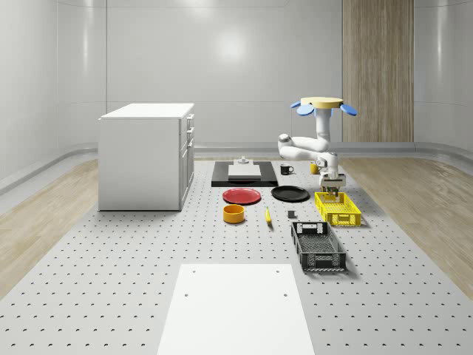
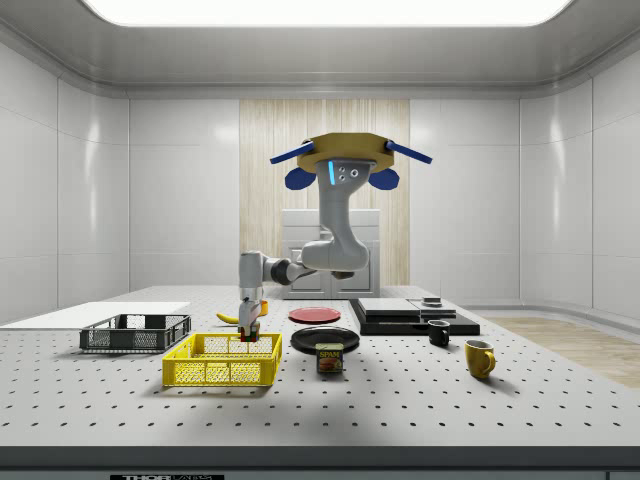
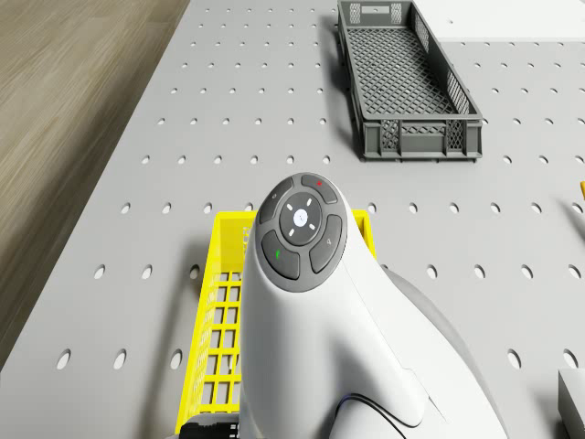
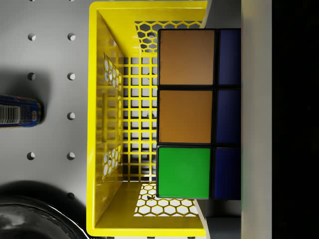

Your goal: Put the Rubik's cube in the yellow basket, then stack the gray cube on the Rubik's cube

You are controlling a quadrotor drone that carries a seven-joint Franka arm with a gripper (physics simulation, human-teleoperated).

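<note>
Whole-scene view: the robot's mount is beyond the yellow basket (image 1: 338, 208); gripper (image 1: 333, 191) hangs over the basket's far end, with the dark gray crate (image 1: 318, 246) nearer.
Side view: gripper (image 2: 248, 328) is just above the basket (image 2: 222, 360); a Spam tin (image 2: 330, 358) stands just beside it.
Drone view: arm (image 3: 320, 320) covers most of the basket (image 3: 207, 311).
Wrist view: Rubik's cube (image 4: 199, 114) pinched in the claw, over the basket's mesh floor (image 4: 137, 119).
</note>
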